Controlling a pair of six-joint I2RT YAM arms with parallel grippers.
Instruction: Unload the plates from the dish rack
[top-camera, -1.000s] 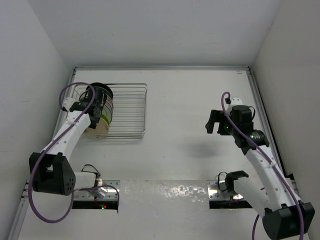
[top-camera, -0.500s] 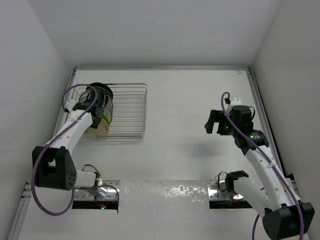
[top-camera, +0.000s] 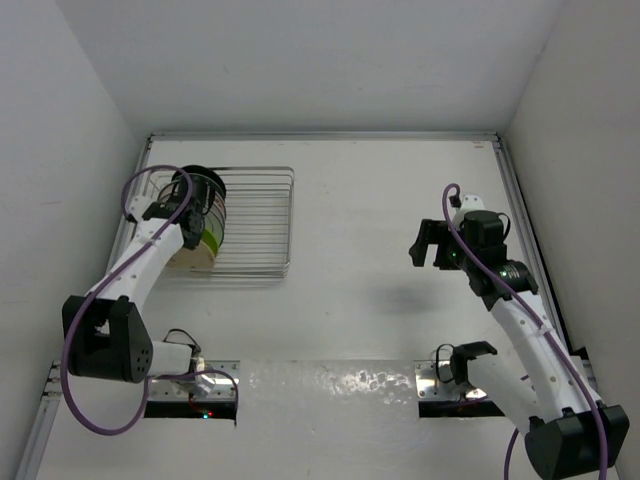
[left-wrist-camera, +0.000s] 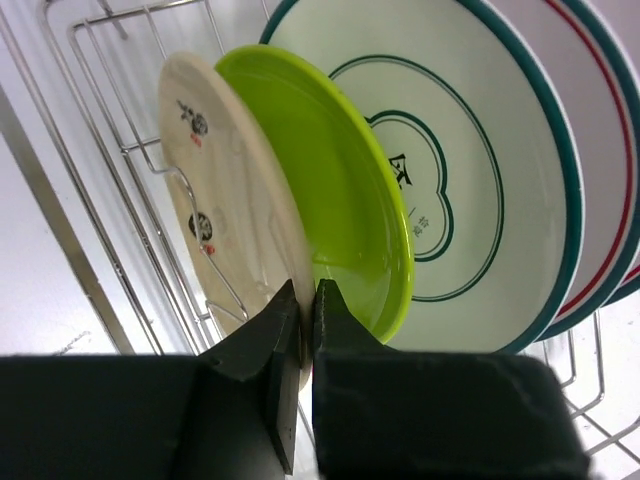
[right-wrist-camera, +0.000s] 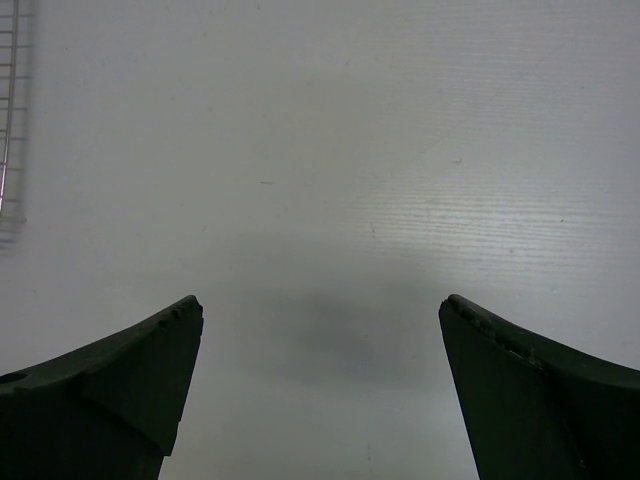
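Note:
The dish rack (top-camera: 262, 225) (left-wrist-camera: 110, 150) is a silver wire frame at the table's back left, with several plates standing on edge at its left end. In the left wrist view the nearest is a cream plate (left-wrist-camera: 215, 200) with small red and black marks. Behind it stand a lime green plate (left-wrist-camera: 330, 190) and a white plate with green rings (left-wrist-camera: 470, 150). My left gripper (left-wrist-camera: 305, 300) (top-camera: 192, 232) is shut on the cream plate's upper rim. My right gripper (right-wrist-camera: 320, 310) (top-camera: 427, 245) hangs open over bare table, right of the rack.
Grey walls close in the table (top-camera: 370, 290) on the left, back and right. The rack's right half holds only bare wires. Both arm bases sit at the near edge.
My left gripper's jaws have closed onto the cream plate's rim. The right arm has not moved.

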